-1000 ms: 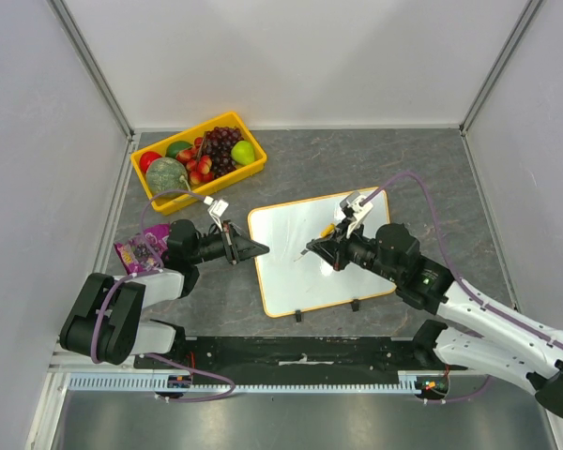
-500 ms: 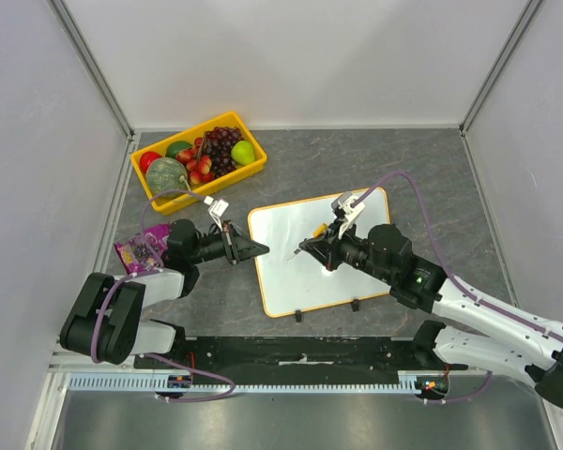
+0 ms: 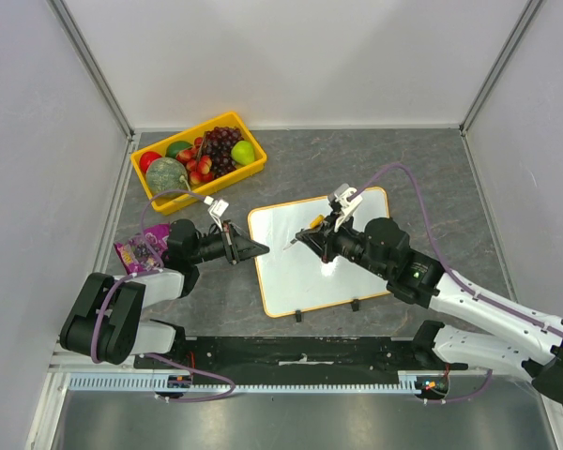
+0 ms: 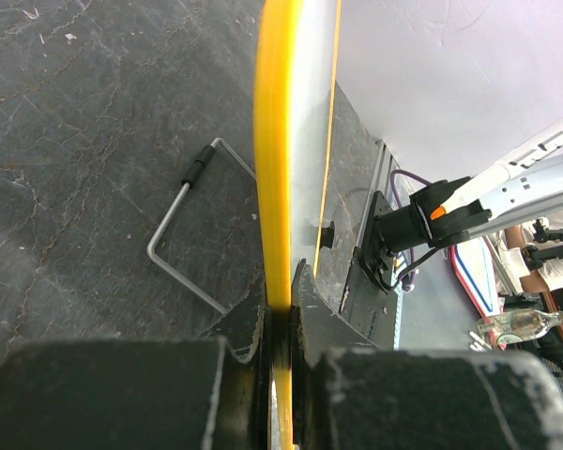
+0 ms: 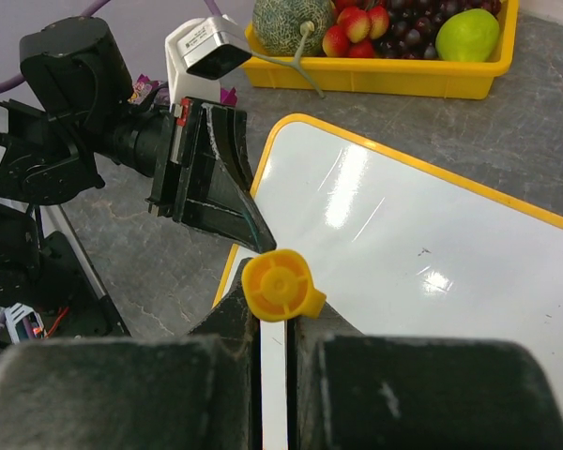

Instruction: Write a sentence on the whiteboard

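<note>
Large white orange-rimmed whiteboard [image 3: 305, 277] on dark grey table [image 3: 403, 169].
Left gripper [image 3: 259, 249] clamps its rim; right gripper [image 3: 311, 240] clamps an orange marker [image 5: 280, 286] over it.

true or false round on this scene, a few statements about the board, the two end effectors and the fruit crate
1. The left end effector clamps the whiteboard by its rim. True.
2. The right end effector is empty. False: it grips an orange marker.
3. The fruit crate stands on the whiteboard. False: it stands apart from it, toward the far left corner.
4. No writing shows on the whiteboard. True.
</note>
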`<state>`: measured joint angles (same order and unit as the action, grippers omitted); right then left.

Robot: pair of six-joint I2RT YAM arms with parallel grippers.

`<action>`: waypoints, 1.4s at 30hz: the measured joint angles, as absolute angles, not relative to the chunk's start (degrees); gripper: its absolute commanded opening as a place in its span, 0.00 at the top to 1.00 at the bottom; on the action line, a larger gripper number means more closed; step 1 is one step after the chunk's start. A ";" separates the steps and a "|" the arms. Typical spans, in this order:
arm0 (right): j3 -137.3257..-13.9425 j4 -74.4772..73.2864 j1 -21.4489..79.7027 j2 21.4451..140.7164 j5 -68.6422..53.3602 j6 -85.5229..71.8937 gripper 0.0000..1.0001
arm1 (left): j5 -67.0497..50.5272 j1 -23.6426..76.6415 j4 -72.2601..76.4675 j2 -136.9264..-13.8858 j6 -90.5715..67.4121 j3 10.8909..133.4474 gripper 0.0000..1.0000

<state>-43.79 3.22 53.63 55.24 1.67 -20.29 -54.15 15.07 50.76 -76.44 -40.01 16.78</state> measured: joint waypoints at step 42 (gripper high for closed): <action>-47.07 15.18 53.54 63.35 16.47 -14.09 1.00 | -54.43 15.07 49.80 -76.40 -39.46 17.08 0.98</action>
